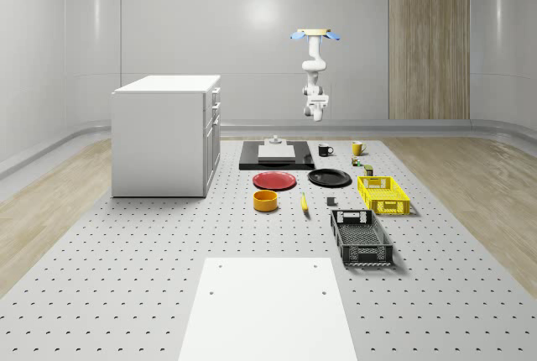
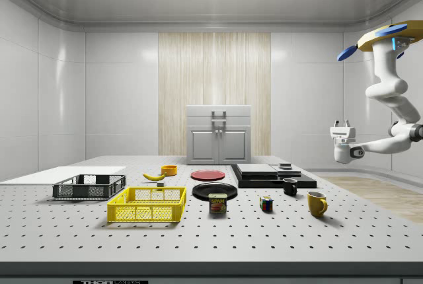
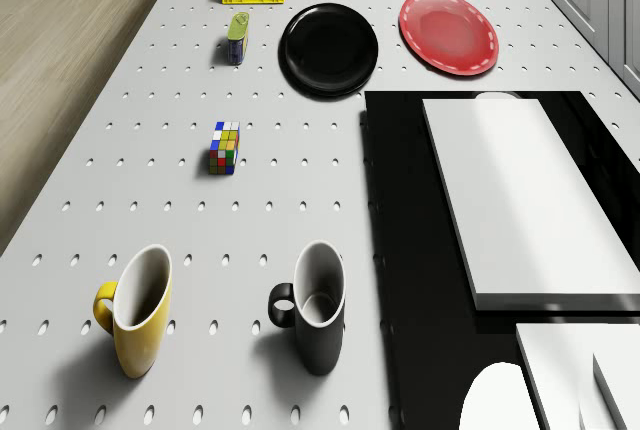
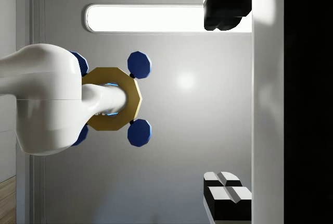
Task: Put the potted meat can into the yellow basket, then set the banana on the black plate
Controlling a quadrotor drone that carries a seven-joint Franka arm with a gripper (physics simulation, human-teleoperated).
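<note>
Surface (image 1: 126, 294) is carrying everything, and the drone (image 2: 390, 36) is hovering high above its far end, over the black slab (image 1: 277, 156) and the two mugs. Its arm is hanging down and bending toward the side view's left, and the claw (image 2: 342, 124) is floating in mid-air well above the slab, gripping nothing. In the wrist view its fingers (image 4: 225, 10) are standing spread wide, with the drone's body showing between them.

The yellow basket (image 2: 147, 213) is sitting near the surface's edge. In the side view the black plate (image 2: 215, 190) is lying at about one o'clock from it and the banana (image 2: 154, 176) at twelve o'clock, beyond it. The potted meat can (image 2: 218, 203) is standing upright just beside the basket, at three o'clock from it and in front of the plate. From the claw, the can is lying well apart at about eight o'clock, far below.
</note>
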